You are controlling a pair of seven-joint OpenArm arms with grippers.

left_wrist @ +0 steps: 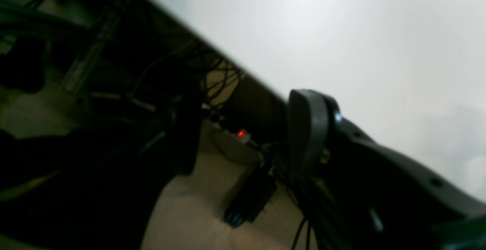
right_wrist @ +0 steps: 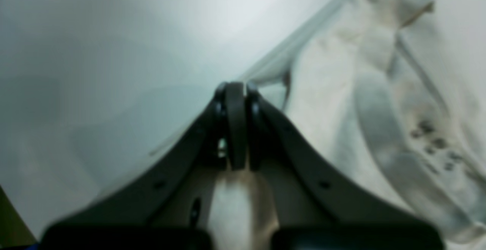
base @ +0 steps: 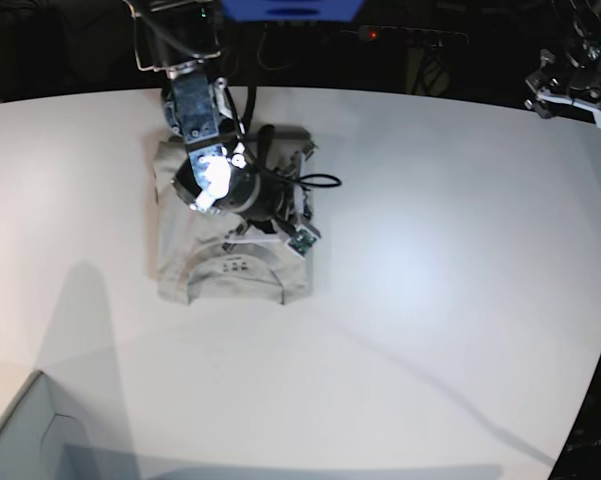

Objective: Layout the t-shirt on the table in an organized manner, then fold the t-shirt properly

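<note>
Grey box corner (base: 20, 425) is sitting at the near left edge of the worktop (base: 430, 300), well apart from everything. Right end effector (right_wrist: 235, 90) is clamping tight on a fold of the t-shirt (base: 230, 265), cloth pinched between the closed fingers and running up away from the tips. The shirt is lying folded in a compact rectangle directly beneath and just ahead of that end effector, collar and dark neck label showing on the near side. Far right: left end effector (left_wrist: 243, 128) is hanging released and empty, off the worktop's edge, well apart from the shirt.

Risks, my read:
- It's gripping a thin fold only, so a fast pull is likely to slip the cloth out.
- It may be pinching two layers, in which case the shirt would be dragging as a lump.
- With the left arm that far off, nothing is anchoring the other side, so the whole shirt could be sliding along.
</note>
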